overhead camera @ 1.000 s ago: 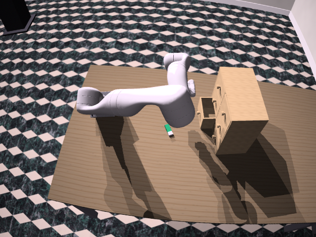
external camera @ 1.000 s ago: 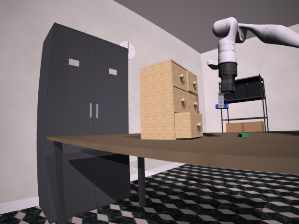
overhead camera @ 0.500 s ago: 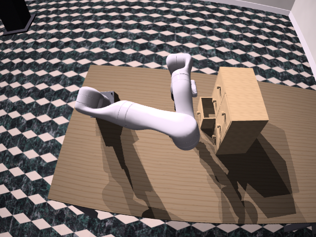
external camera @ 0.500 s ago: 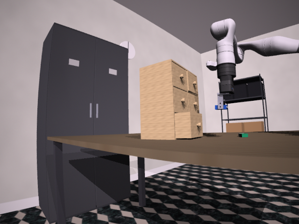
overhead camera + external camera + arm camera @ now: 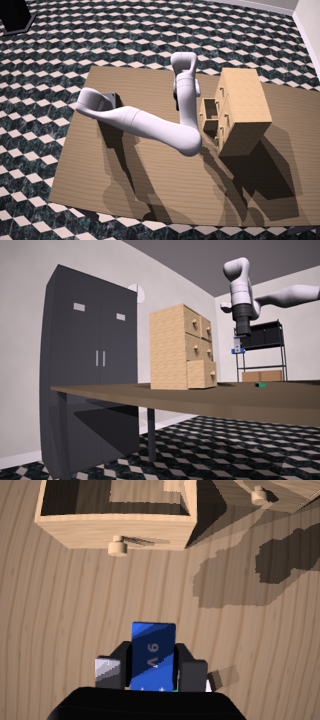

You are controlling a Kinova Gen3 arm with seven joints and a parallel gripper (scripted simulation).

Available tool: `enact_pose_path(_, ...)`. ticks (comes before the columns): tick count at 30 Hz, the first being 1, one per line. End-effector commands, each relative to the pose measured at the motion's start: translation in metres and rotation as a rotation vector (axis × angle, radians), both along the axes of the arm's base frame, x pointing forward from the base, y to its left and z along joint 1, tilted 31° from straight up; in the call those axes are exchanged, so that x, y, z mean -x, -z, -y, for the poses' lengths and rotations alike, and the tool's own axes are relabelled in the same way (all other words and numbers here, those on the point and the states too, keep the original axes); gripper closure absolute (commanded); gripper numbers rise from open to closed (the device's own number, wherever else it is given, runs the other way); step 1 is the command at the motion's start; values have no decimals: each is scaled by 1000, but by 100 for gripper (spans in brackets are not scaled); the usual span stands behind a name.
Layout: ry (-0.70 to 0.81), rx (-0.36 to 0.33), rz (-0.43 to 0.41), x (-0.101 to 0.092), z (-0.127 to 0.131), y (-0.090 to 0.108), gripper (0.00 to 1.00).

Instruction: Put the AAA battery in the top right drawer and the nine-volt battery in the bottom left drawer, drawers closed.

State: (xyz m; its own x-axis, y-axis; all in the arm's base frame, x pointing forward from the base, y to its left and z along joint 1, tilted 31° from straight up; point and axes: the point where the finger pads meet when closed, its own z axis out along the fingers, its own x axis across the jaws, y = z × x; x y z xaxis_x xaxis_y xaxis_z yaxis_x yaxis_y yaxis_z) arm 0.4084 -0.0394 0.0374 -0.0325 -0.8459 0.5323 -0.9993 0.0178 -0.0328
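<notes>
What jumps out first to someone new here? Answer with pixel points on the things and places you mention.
The blue nine-volt battery (image 5: 234, 351) (image 5: 153, 652), pinched in the pincer (image 5: 238, 351) (image 5: 152, 658) above the table. Then the small wooden chest (image 5: 245, 95) (image 5: 168, 348), with one bottom-row drawer (image 5: 203, 108) (image 5: 195, 374) (image 5: 150, 530) pulled out, and to its left in the exterior view, the tall dark cabinet (image 5: 77, 343).

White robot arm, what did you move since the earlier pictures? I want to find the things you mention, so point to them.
The white robot arm's elbow (image 5: 189, 140) swung toward the bottom of the top view, now hiding the green-and-white block (image 5: 261, 385) (image 5: 208, 685). The blue nine-volt battery (image 5: 242, 350) (image 5: 153, 642) stayed gripped; the pale wooden drawer (image 5: 203, 117) (image 5: 195, 374) (image 5: 150, 530) stayed open.
</notes>
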Motion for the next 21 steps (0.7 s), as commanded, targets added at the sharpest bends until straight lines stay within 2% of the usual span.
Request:
enact_pose_path(1, 0, -13, -17, 2, -4, 2, 49)
enact_pose_path(13, -2, -20, -17, 2, -7, 3, 49)
enact_pose_path(21, -18, -71, -17, 4, -22, 18, 49)
